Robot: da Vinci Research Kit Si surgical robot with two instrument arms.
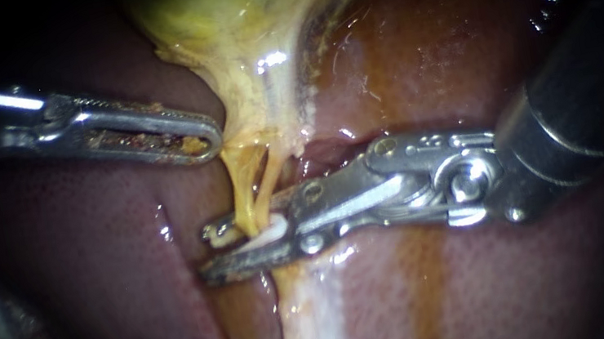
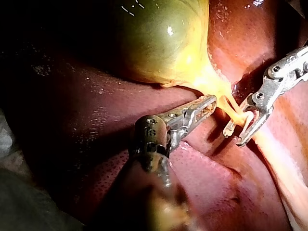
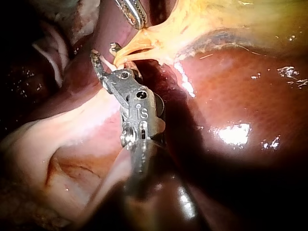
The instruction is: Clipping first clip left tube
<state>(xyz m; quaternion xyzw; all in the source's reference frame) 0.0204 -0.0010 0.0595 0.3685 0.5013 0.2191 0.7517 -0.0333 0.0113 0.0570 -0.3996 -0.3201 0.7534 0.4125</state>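
The right instrument (image 1: 211, 253) lies across the liver (image 1: 92, 298) from the right. Its end effector is released: the two jaws stand apart, and the left tube (image 1: 241, 197) runs down between them. A white clip (image 1: 264, 237) sits deep in that gap, just right of the tube (whether it touches both jaws I cannot tell). A second yellow strand (image 1: 271, 168) runs close on the right of the left tube, and the two meet beside the farther jaw. Farther back and to the left, the left instrument (image 1: 210, 140) has its end effector clenched on the edge of the gallbladder (image 1: 241, 14) where it narrows. The yellow tissue there is tented to a point at its tip. A pale band (image 1: 305, 326) runs nearward from the jaws over the liver.
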